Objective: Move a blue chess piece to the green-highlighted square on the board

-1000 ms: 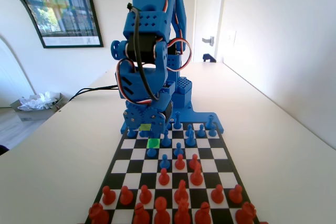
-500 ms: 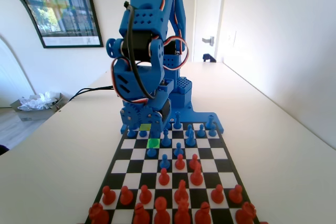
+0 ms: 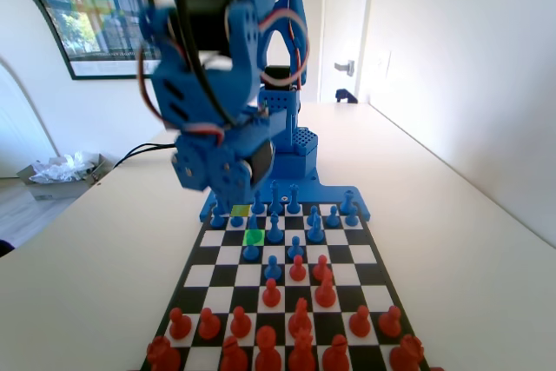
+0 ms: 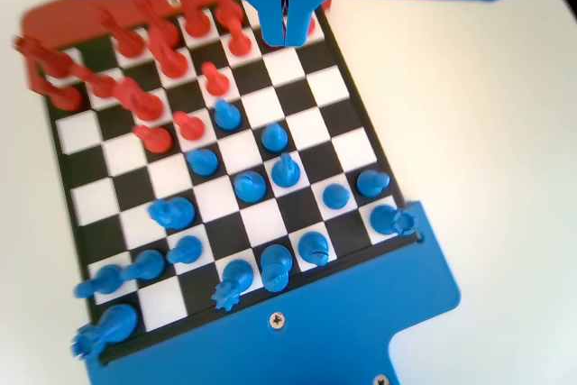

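Looking at the fixed view first, the gripper [image 3: 228,178] hangs high over the far left corner of the board [image 3: 224,255]. It is blurry, so I cannot tell its state from this side. The green square [image 3: 254,236] sits near the far edge, lower than the gripper and a bit to its right. A blue pawn [image 3: 251,251] stands at that square's near edge. I cannot tell if it is on the green or just in front of it.

From the wrist view, the gripper [image 4: 287,33] has its jaws pressed together with nothing between them. It hangs over the blue end of the board [image 4: 264,220]. To reach the blue pawns, I think it must go down.
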{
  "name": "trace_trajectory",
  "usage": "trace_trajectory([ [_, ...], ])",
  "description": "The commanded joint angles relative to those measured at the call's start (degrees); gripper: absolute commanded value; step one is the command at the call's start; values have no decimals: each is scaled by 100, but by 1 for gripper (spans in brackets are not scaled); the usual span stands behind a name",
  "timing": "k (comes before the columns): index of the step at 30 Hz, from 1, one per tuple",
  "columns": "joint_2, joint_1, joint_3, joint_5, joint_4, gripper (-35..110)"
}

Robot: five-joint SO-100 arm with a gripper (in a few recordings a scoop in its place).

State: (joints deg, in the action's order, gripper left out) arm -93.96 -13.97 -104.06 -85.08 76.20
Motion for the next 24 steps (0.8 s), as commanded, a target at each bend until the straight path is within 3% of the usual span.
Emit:
trace_trajectory([
  [1,-1028,79,624,-255,615,1],
  [14,-3094,369,747,-1169,2654,1],
  [24,-4729,519,70,-1890,2971,1],
])
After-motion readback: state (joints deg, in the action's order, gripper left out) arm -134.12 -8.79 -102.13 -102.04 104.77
